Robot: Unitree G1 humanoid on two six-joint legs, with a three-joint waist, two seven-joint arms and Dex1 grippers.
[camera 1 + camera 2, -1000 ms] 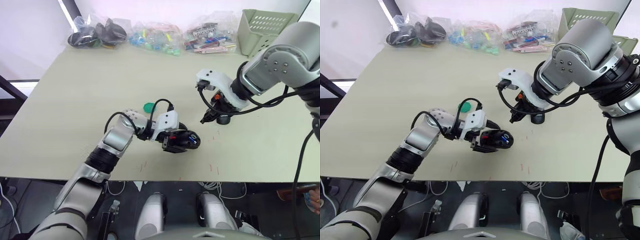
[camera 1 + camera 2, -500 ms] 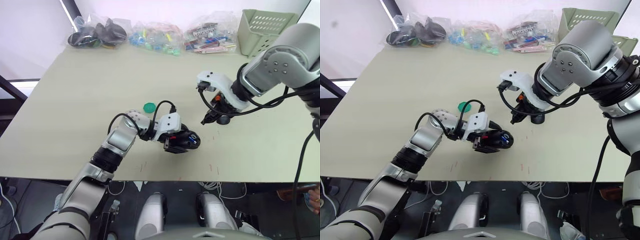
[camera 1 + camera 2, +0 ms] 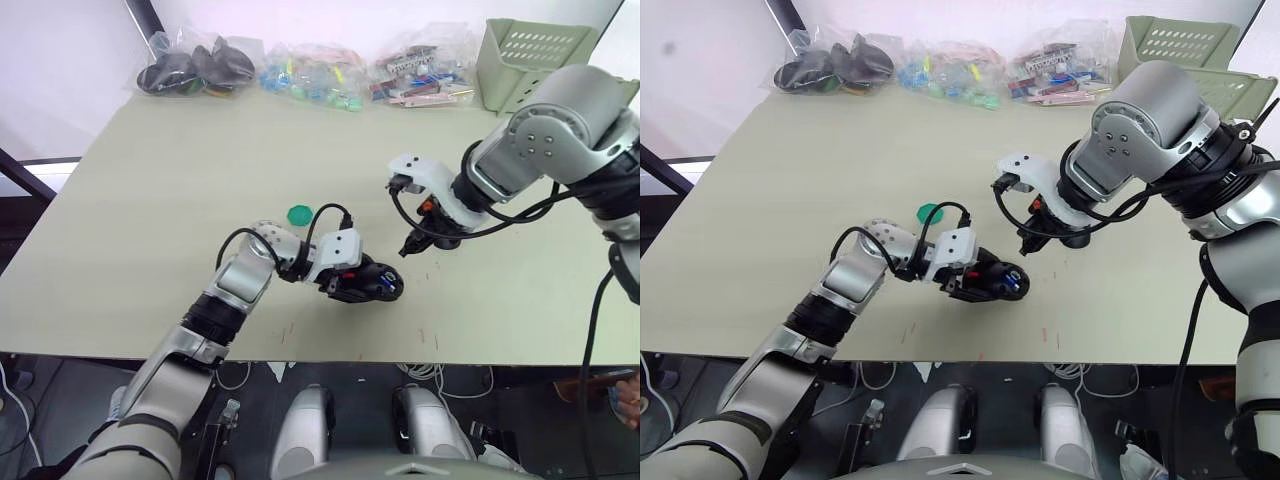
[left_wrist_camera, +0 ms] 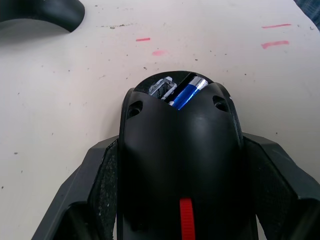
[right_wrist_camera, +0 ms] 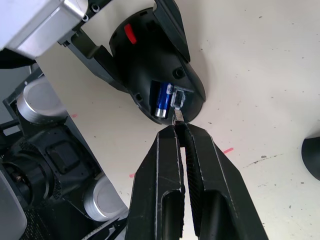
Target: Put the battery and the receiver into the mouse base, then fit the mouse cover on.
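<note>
My left gripper is shut on the mouse base, holding it low over the table near the front edge. The black shell sits between the left fingers, and the blue battery lies in its end compartment beside a silvery slot. My right gripper is shut on the tiny receiver, its tip just short of the base's open end. The glossy black mouse cover rests on the table behind the right gripper.
A round green disc lies on the table just behind the left forearm. Clear bags of parts line the back edge, with a green basket at the back right. The table's front edge runs close below the base.
The right gripper has barely moved, still close to the base's open end. The left gripper has closed further on the base and kept its hold.
</note>
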